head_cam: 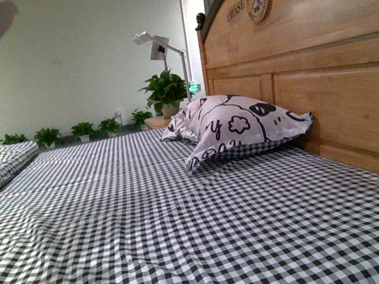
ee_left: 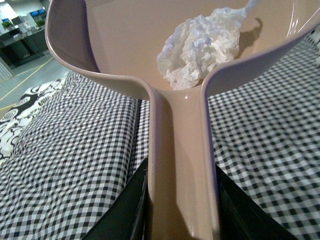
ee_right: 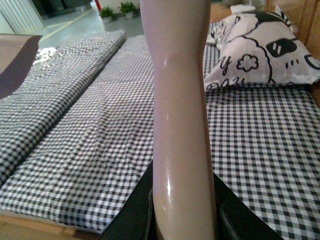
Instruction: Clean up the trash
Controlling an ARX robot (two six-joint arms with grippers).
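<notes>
Trash (ee_left: pixel 200 47) sitting in dustpan (ee_left: pixel 125 45), collected; left gripper (ee_left: pixel 182 200) clamped on dustpan handle; right gripper (ee_right: pixel 182 210) clamped on pinkish tool handle (ee_right: pixel 180 100), head out of view; bedsheet (head_cam: pixel 184 218) looks clear; likely next: carry level, dump.

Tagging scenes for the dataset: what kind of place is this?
Probably a bedroom mock-up in a larger hall: a bed with checked sheet, wooden headboard and cartoon-print pillow, but potted plants line an open floor beyond.
</notes>
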